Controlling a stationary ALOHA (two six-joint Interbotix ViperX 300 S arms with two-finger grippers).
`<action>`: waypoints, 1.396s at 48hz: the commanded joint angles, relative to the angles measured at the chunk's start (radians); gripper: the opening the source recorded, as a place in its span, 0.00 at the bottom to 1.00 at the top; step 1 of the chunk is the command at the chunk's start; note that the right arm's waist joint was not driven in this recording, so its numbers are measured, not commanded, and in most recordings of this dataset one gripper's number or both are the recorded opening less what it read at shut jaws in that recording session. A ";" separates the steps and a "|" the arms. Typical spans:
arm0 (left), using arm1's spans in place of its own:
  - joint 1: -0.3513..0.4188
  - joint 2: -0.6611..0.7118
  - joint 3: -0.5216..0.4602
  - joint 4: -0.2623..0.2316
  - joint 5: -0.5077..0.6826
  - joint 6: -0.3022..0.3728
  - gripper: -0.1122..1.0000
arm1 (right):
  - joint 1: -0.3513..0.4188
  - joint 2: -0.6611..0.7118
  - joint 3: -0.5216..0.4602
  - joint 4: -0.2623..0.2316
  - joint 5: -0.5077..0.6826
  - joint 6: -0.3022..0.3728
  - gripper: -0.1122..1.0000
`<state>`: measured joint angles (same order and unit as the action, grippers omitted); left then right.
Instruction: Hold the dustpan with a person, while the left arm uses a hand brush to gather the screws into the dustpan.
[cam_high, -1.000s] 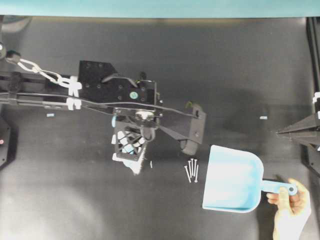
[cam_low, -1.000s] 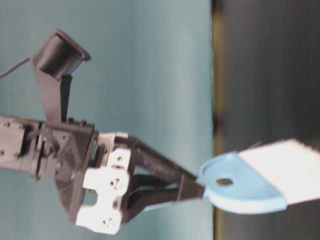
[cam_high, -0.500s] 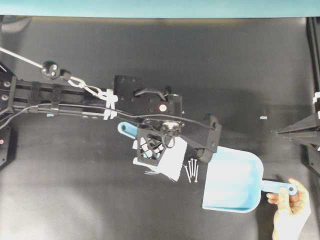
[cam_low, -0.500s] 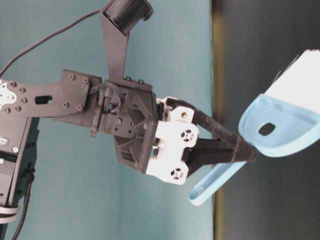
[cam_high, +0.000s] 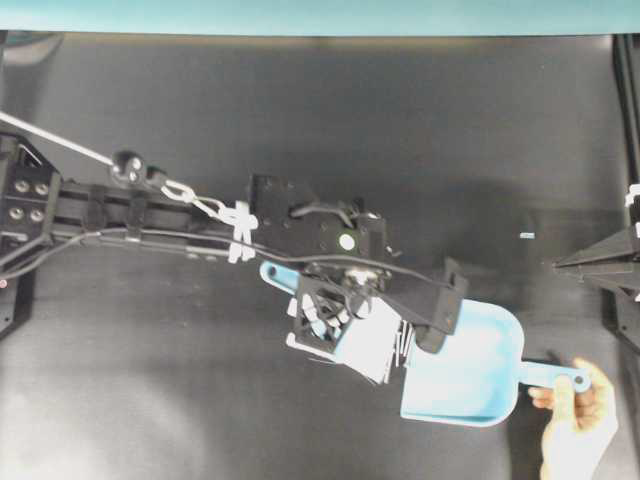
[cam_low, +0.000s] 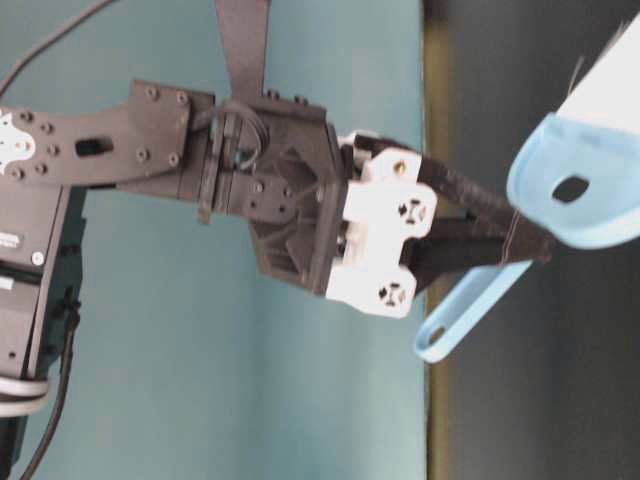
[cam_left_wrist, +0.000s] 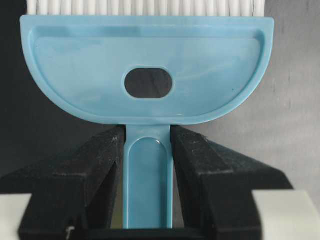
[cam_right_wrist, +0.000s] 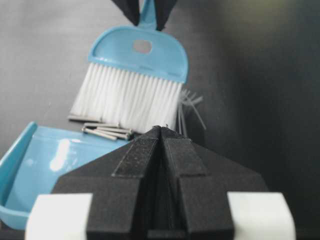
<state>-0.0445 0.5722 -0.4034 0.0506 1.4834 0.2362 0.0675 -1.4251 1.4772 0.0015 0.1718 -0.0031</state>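
My left gripper (cam_left_wrist: 148, 150) is shut on the slim handle of the light blue hand brush (cam_left_wrist: 147, 70). In the overhead view the brush (cam_high: 365, 340) stands bristles-down at the open mouth of the light blue dustpan (cam_high: 470, 375). The silver screws (cam_right_wrist: 107, 131) lie bunched at the dustpan's front lip, right against the bristles; in the overhead view the screws (cam_high: 404, 338) are partly hidden. A person's hand (cam_high: 575, 420) holds the dustpan's handle. My right gripper (cam_high: 560, 265) is shut and empty, apart at the right edge.
The black tabletop (cam_high: 420, 130) lies all round. A small pale scrap (cam_high: 527, 236) lies right of centre. A teal wall (cam_low: 330, 400) runs along the table's far edge. Loose bent bristles (cam_right_wrist: 192, 107) stick out beside the brush.
My left arm has swept the brush rightward across the table. The screws have been pushed from open table up to the dustpan's mouth. The hand and dustpan have barely moved.
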 joint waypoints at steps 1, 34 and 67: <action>0.009 0.011 -0.051 0.003 -0.011 0.002 0.38 | 0.000 0.003 -0.005 0.000 -0.005 -0.005 0.11; -0.005 0.195 -0.436 0.003 -0.038 0.052 0.38 | 0.002 0.003 -0.005 0.000 -0.005 -0.005 0.11; -0.031 -0.020 -0.316 0.002 -0.202 0.132 0.38 | 0.000 0.003 -0.005 0.000 -0.005 -0.005 0.11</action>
<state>-0.0660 0.6504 -0.7501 0.0506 1.2747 0.3682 0.0690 -1.4266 1.4772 0.0015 0.1718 -0.0015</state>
